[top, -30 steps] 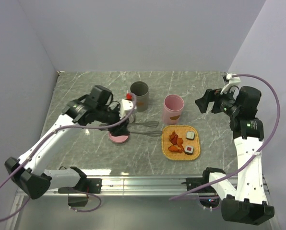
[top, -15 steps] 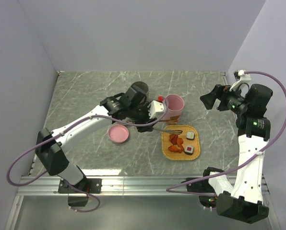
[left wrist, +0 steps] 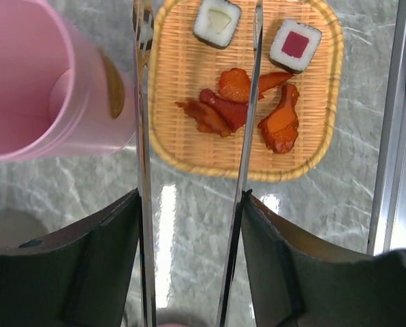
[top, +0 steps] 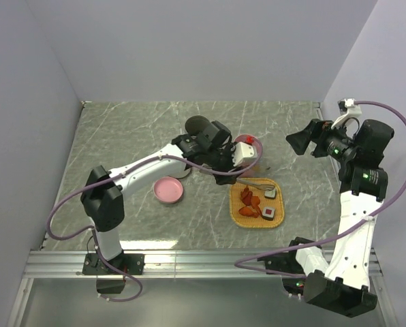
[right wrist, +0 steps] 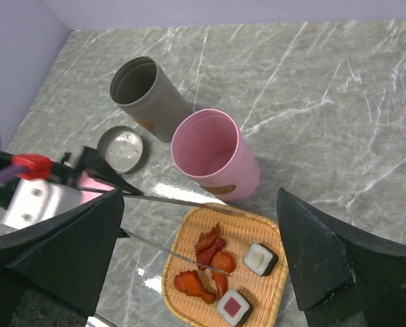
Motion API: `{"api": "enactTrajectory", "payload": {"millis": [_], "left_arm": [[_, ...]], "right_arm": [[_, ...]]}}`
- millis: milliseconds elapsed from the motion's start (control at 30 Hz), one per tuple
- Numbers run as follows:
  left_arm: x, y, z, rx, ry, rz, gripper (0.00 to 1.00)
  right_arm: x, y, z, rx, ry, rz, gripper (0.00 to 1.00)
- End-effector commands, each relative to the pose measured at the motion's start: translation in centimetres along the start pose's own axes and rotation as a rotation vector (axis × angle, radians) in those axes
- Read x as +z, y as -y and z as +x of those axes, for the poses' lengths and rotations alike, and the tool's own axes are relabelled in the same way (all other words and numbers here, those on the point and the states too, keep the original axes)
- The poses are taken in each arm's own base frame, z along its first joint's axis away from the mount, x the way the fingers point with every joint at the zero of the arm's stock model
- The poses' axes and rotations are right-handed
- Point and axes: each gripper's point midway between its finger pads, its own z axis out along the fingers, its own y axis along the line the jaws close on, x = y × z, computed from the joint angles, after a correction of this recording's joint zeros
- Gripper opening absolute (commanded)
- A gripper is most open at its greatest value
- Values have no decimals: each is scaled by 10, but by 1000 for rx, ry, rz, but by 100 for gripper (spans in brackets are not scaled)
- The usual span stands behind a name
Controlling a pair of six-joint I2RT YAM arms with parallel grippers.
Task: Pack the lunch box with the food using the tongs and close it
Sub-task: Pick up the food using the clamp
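Toward the top of the left wrist view, the woven tray (left wrist: 237,174) held two sushi rolls (left wrist: 217,21) and clustered fried chunks (left wrist: 279,126); the left gripper (left wrist: 189,204) clasped the tongs (left wrist: 143,170) over them. A pink cup (right wrist: 216,157) and a grey cup (right wrist: 145,92) stood nearby; the right gripper (right wrist: 197,196) gaped.

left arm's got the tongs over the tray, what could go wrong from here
1. One arm of the tongs, held in the left gripper, runs right alongside the pink cup. A small sideways swing could bump it or tip it over.
2. The fried chunks lie bunched and touching between the tong arms. Closing here may pinch two at once or flick one off the woven tray.
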Motion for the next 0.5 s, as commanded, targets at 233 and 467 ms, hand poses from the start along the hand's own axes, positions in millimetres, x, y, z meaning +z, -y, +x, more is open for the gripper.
{"api": "enactTrajectory", "payload": {"millis": [233, 467], "left_arm": [[31, 0, -15, 93, 0, 0, 64], [45, -1, -5, 108, -35, 0, 64]], "right_arm": [[-7, -12, -27, -49, 62, -30, 100], [-5, -10, -22, -45, 54, -31, 100]]}}
